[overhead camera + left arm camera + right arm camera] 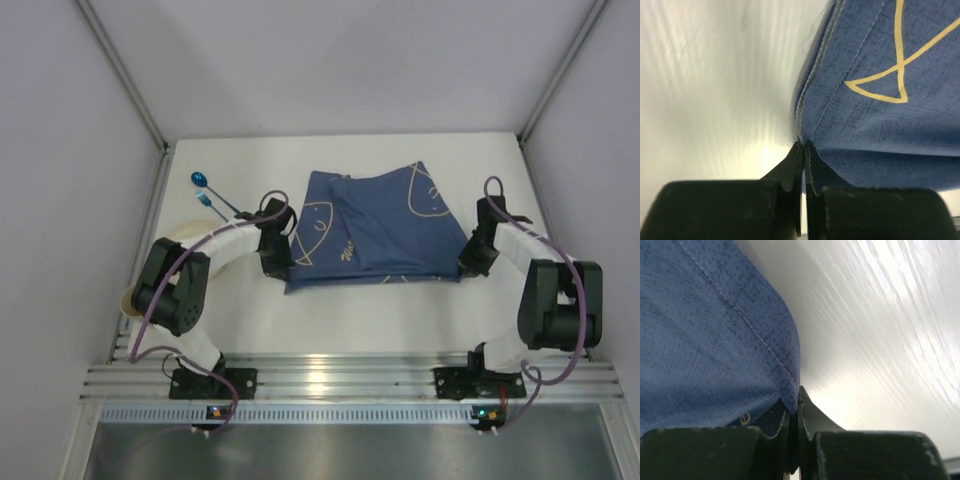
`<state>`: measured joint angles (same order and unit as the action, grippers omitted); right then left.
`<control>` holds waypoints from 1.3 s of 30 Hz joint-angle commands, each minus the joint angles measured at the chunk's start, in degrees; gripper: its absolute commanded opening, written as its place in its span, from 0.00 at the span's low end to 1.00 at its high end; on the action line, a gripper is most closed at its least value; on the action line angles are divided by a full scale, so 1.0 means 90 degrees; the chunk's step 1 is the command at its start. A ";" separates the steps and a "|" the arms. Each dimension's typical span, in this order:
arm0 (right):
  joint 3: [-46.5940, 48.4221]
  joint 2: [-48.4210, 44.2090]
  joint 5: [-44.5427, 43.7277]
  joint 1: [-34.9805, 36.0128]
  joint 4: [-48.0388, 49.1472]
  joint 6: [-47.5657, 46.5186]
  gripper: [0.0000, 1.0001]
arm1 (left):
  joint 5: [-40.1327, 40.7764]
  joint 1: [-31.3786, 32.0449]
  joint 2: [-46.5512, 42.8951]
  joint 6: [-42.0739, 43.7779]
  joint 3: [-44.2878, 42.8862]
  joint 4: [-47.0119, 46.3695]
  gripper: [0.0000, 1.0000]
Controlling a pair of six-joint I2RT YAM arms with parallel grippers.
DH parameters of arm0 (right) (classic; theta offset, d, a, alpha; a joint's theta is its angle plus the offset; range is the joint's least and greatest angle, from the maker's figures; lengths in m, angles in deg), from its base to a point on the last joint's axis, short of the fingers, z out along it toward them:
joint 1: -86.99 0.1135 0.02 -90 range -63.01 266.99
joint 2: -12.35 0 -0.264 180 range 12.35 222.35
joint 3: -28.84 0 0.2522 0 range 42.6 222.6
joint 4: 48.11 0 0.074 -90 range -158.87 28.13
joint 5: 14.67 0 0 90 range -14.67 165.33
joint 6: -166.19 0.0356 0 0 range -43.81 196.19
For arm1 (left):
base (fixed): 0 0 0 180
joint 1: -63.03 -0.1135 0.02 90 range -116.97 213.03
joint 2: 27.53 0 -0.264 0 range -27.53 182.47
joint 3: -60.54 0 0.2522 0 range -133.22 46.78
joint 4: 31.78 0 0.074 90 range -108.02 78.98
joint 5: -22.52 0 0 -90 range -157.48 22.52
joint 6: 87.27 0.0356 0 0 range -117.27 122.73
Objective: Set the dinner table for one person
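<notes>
A dark blue cloth mat [375,230] with cream fish drawings lies partly folded on the white dinner table [360,310]. My left gripper [277,262] is shut on the mat's near left corner [807,142]. My right gripper [470,262] is shut on the mat's near right corner [790,395]. A blue spoon [205,183] and a blue fork [215,205] lie at the far left. A cream plate [185,232] sits mostly hidden under my left arm.
White walls close the table on the left, back and right. A metal rail [330,378] runs along the near edge by the arm bases. Bare white tabletop shows beside the mat in both wrist views.
</notes>
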<state>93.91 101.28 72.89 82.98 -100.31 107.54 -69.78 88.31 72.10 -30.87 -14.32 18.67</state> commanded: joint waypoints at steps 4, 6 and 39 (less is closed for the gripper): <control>-0.0640 -0.1168 -0.1352 -0.0276 -0.0896 0.0842 0.00 | 0.1642 -0.0113 -0.1469 -0.1802 0.0919 0.1410 0.00; -0.0759 -0.1179 -0.1146 -0.0384 -0.0876 0.0813 0.00 | 0.1692 -0.0123 -0.1510 -0.2143 0.0910 0.1576 0.00; -0.0897 -0.0007 0.1217 0.0192 -0.0143 0.0403 0.27 | 0.1945 0.0307 -0.2076 -0.3756 0.1321 0.1226 0.00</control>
<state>86.24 100.21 88.15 83.46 -108.65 113.47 -56.19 91.43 53.99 -67.00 0.54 29.07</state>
